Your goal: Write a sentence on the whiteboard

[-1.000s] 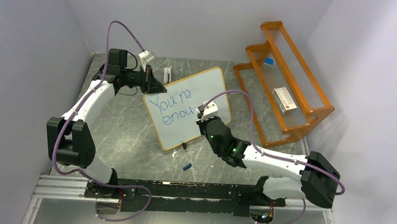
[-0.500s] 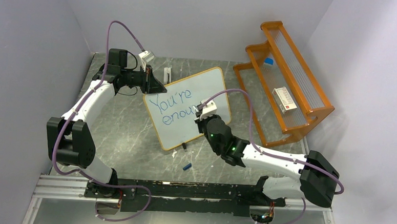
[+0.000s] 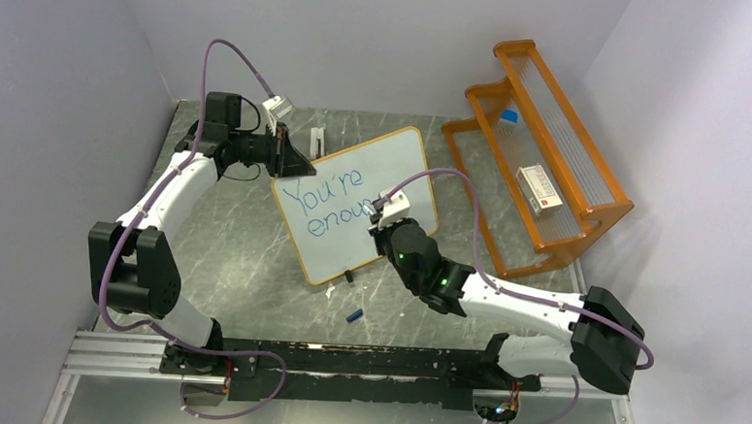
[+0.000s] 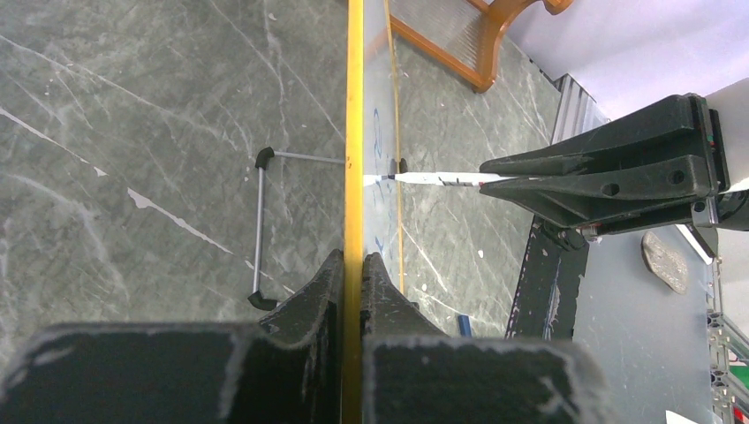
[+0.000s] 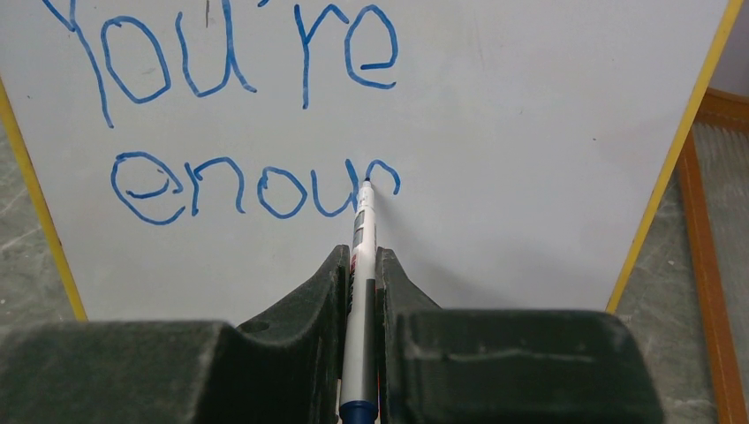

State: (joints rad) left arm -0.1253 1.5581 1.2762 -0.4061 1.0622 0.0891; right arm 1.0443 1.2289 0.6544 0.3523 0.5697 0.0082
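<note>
Roughly at the centre of the top view, the whiteboard (image 3: 358,203) sits on the grey marbled table (image 3: 244,254), turned so that its long sides run from lower left to upper right, with a small black clip foot showing at its lower edge. Blue handwriting fills its left part: "You're" on the upper line and "enou" beneath it, followed by a short arched stroke. The left gripper (image 3: 292,159) meets the board at its upper-left corner, and the left wrist view shows both black fingers pressed flat against either side of the thin yellow-orange frame, so these jaws are closed on the board's edge. In that same view a thin wire stand (image 4: 261,230) with black ends juts from the frame to the left. The right gripper (image 3: 383,217) hangs over the lower right end of the writing, its jaws drawn narrow around a white marker (image 5: 360,265) with a dark blue end. The right wrist view shows the marker running up between the two fingers, its tip touching the white surface at the arched stroke after the "u". Below the board in the top view, a small blue piece (image 3: 353,316) lies on the table, apart from everything else; what it is cannot be told. An orange wooden rack (image 3: 587,199) stands at the upper right, holding a small white box with a red mark (image 3: 538,189).
</note>
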